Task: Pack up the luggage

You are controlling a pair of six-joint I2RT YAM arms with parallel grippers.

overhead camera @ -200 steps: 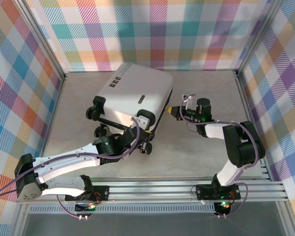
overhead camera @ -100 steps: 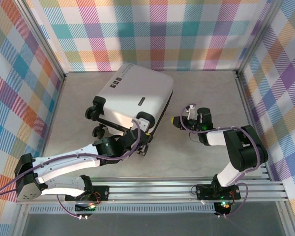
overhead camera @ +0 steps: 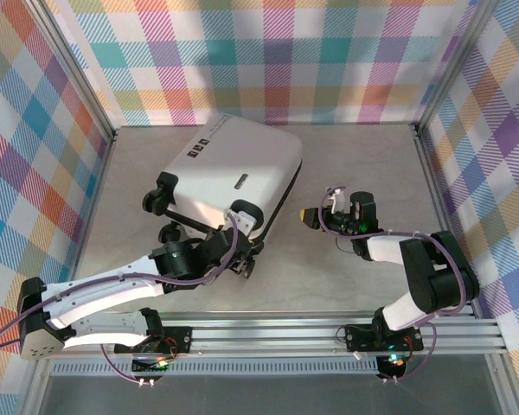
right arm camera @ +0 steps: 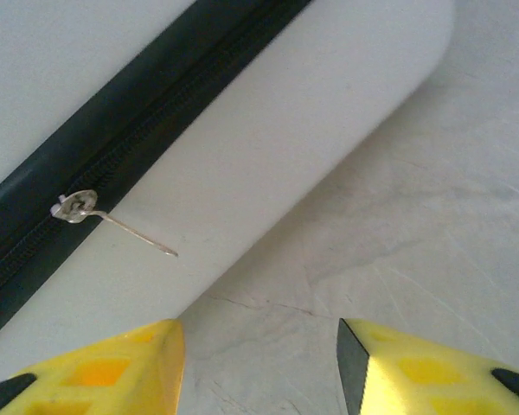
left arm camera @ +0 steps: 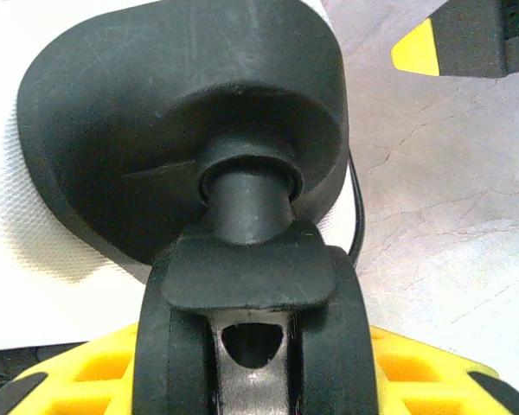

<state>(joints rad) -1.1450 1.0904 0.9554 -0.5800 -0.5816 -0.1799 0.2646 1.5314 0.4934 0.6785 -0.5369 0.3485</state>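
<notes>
Wheel (left arm camera: 251,285) of the luggage (overhead camera: 233,169), clamped by left gripper (left arm camera: 253,376), hides its fingertips; right gripper (right arm camera: 259,367) gapes empty.

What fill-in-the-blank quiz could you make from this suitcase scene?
The luggage shell is ____ in colour.
The left gripper clamps one of its black ____.
The right gripper has its jaws ____, holding nothing.
Missing words: white; wheels; open.
</notes>
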